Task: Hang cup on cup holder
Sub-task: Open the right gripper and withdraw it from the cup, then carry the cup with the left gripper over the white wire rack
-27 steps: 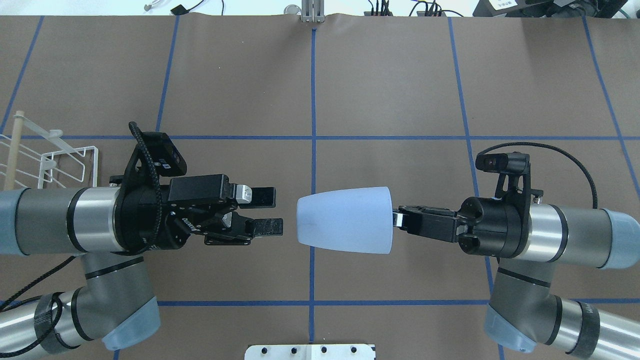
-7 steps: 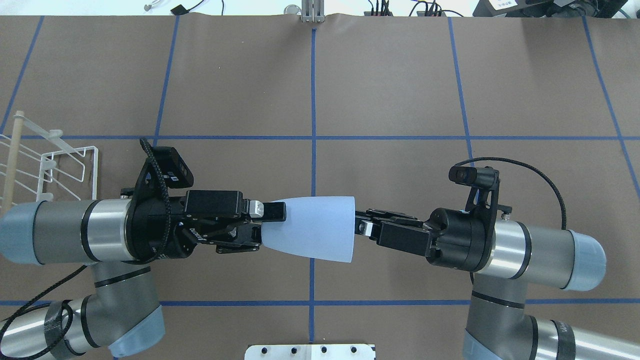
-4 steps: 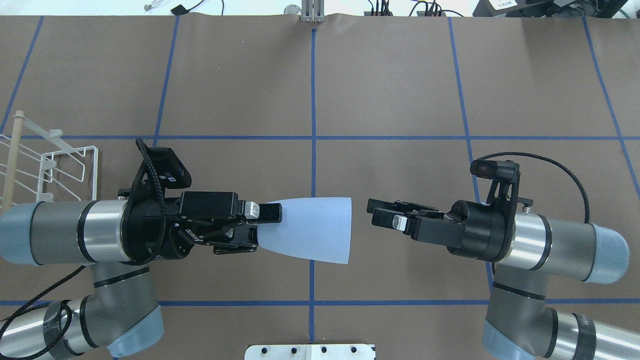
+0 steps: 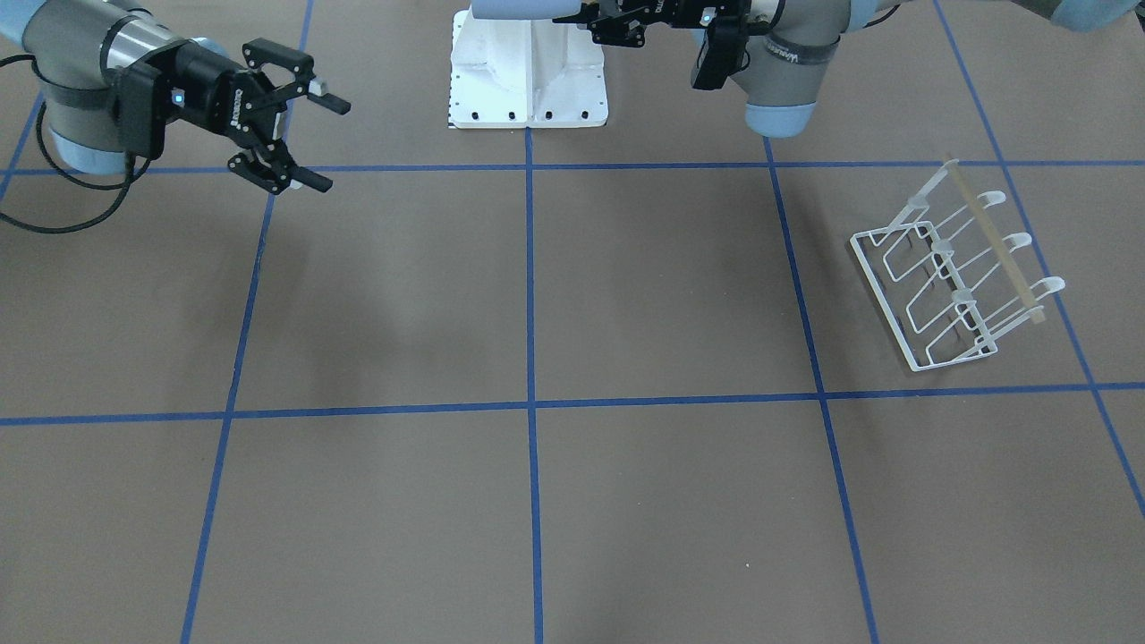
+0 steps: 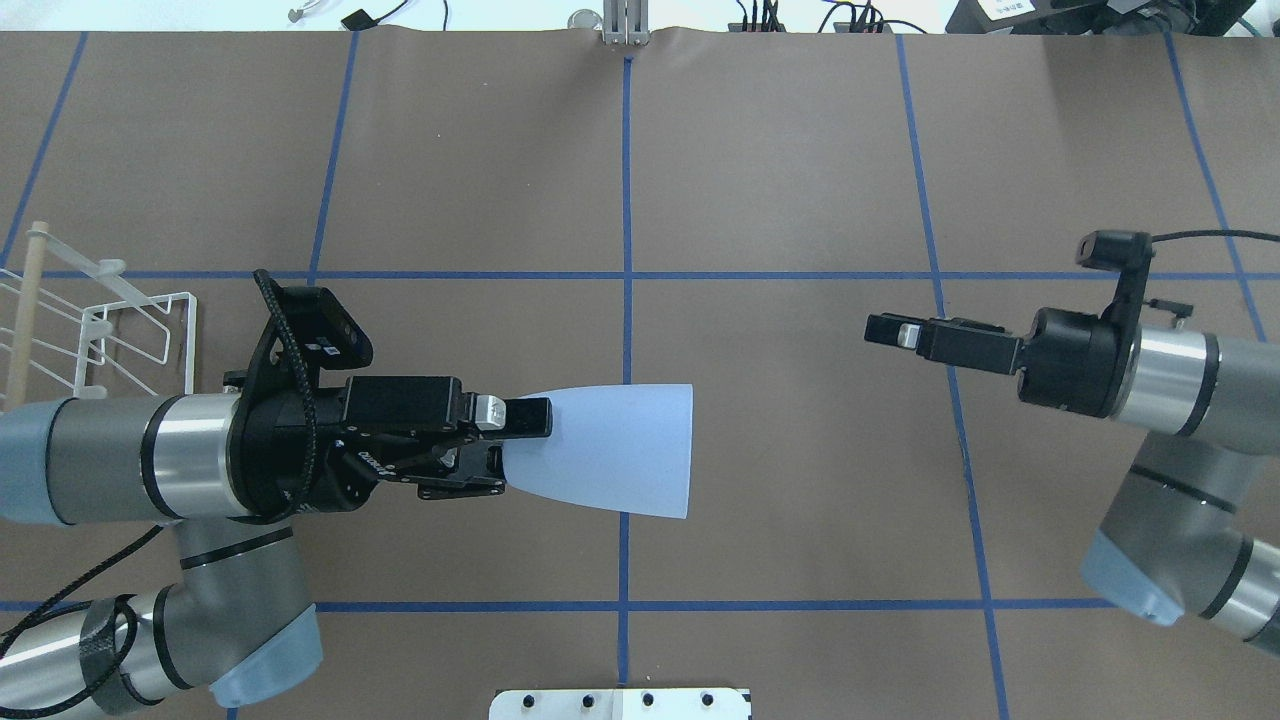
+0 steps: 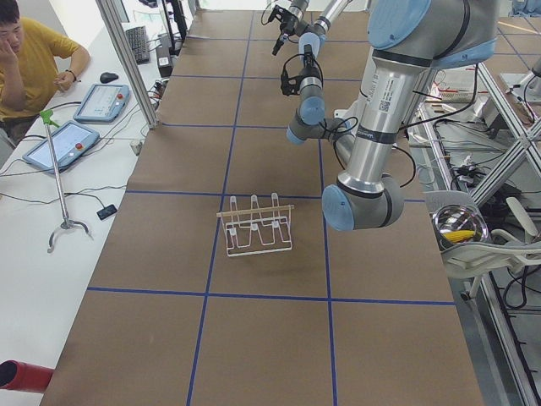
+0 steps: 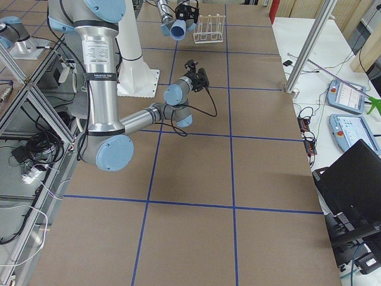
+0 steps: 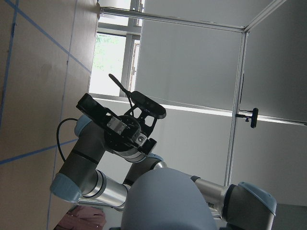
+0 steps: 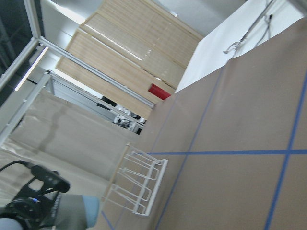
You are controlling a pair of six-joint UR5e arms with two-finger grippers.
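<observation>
Left gripper (image 5: 517, 444) is gripping the cup (image 5: 620, 450) by its narrow end, seemingly firmly; the right gripper (image 4: 331, 146), jaws spread and empty, is backing away toward two o'clock.

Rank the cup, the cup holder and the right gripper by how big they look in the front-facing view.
1. cup holder, largest.
2. right gripper, next.
3. cup, smallest: only a sliver shows at the top edge, cut off by the frame.
</observation>
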